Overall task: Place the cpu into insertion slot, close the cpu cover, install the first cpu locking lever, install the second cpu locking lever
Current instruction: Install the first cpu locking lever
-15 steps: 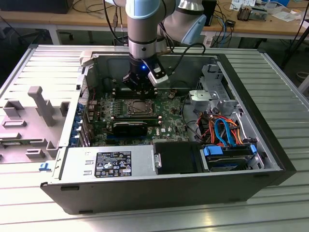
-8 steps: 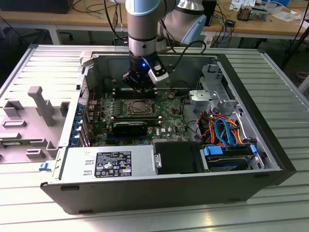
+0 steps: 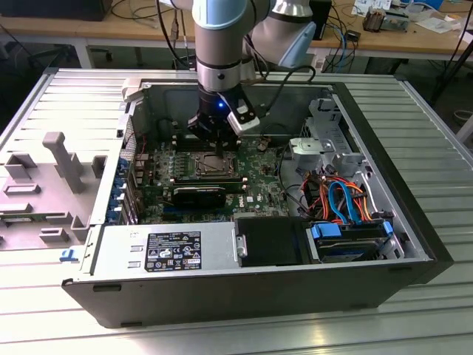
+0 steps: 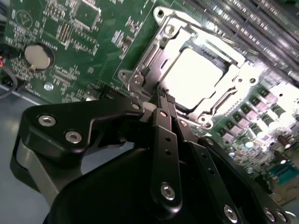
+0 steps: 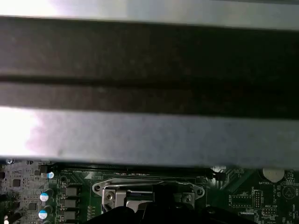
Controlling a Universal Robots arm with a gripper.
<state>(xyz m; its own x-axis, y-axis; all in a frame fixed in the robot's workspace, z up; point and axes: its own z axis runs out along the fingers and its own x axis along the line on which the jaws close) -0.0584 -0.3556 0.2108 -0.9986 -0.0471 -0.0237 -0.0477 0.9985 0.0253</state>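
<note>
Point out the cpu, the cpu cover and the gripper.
cpu (image 4: 194, 79): second wrist view, middle of its bright metal top.
cpu cover (image 4: 170, 39): second wrist view, silvery frame edge beside the chip.
gripper (image 4: 163, 100): second wrist view, at the tips of its fingers.

cpu (image 4: 194, 79) under cover (image 4: 219, 109), claw (image 4: 164, 95) beside

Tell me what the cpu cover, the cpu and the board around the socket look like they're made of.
The cpu cover looks like thin stamped metal with a bright silvery finish: it glints and has folded edges. The cpu in its window appears to have a dull pale metal top, though glare washes it out. The circuit board looks like green lacquered laminate with fine printed traces.
</note>
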